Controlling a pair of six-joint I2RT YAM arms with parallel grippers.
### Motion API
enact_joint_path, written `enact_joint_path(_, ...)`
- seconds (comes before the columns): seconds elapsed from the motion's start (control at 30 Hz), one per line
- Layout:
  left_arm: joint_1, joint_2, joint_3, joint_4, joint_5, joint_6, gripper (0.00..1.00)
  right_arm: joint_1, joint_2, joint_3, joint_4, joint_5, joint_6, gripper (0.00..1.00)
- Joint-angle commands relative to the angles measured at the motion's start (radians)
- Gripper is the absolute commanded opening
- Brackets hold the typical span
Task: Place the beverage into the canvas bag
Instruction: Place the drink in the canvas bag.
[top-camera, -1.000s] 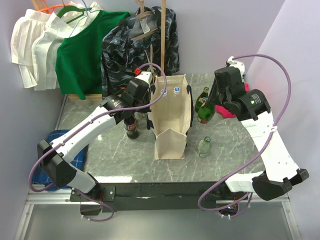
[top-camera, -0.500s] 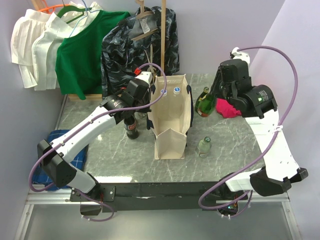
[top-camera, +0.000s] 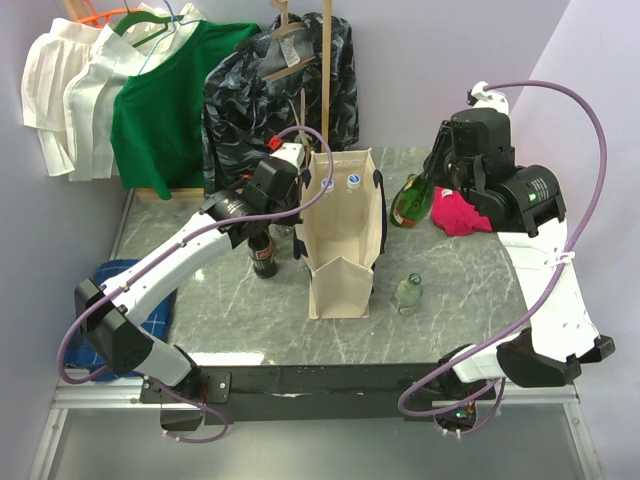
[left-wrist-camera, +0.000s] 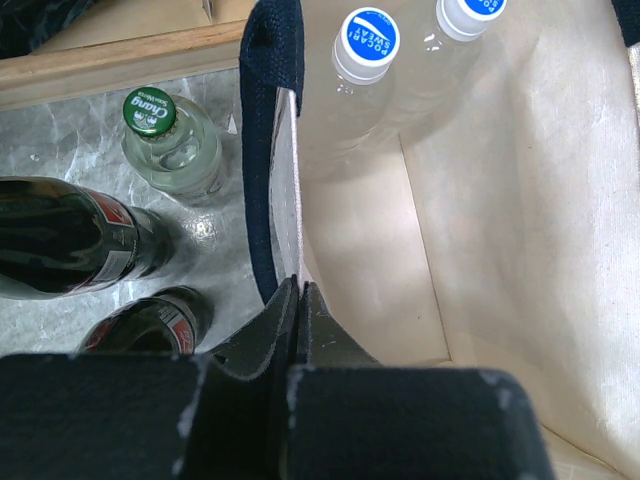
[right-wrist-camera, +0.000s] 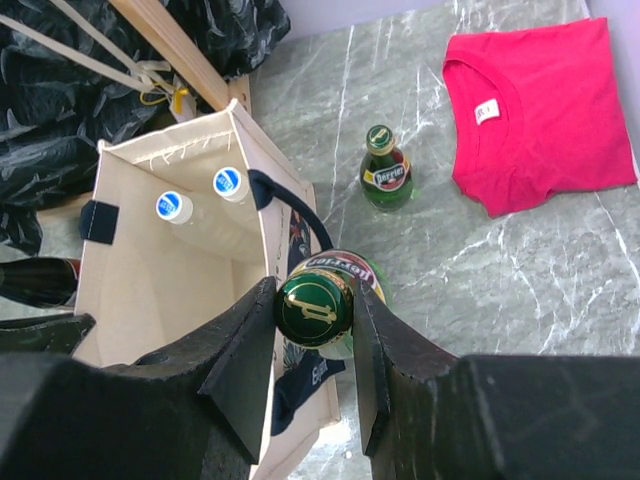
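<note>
Change in last sec: right arm has gone up and back a bit, taking the green bottle (right-wrist-camera: 315, 308) with it. The bottle is off the table (top-camera: 460, 290) now. Right fingers (right-wrist-camera: 245, 350) are clamped on its cap/neck and it hangs below them. Left arm and canvas bag (top-camera: 340, 290) haven't moved.

Bottle pos: on the bag's right side. Wrist cam shows it about level with the right wall, next to the navy handle (right-wrist-camera: 300, 205), not over the opening yet.

Left fingers (left-wrist-camera: 255, 345) are closed, pinching the bag's left rim, prob. to hold the mouth open.

My read: lift is done. What's left is carry left over the opening, lower, then let go. Roughly halfway.

In the way / nearby:
- The right wall and handle loop sit between bottle and opening, so it needs height to clear them. A snag could drag the bag.
- 2 blue-capped bottles (left-wrist-camera: 365, 40) are already inside at the far end. The near part looks free, so aim there.
- 2nd green bottle (right-wrist-camera: 386, 180) stands on the table just beyond the held one, and a low swing could clip it.
- Red shirt (right-wrist-camera: 540, 110) lies flat further right, out of the path.
- Small clear bottle (top-camera: 408, 293) stands near the bag's front-right, also out of the path.
- Dark bottles (left-wrist-camera: 70, 235) and a green-capped one (left-wrist-camera: 165, 140) stand left of the bag by the left arm, no issue.
</note>
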Motion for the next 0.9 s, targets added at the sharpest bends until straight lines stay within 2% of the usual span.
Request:
enact_joint_path(0.0,-0.002,-0.016,0.018,0.059,-0.002,-0.003,0.01,-0.009,-0.014,0.089,0.140,0.001,-0.009,0.00)
enact_joint_path(0.87,-0.002,-0.005,0.027,0.055,-0.002,-0.004,0.01,0.025,0.115,0.254,0.197,-0.203,-0.062,0.00)
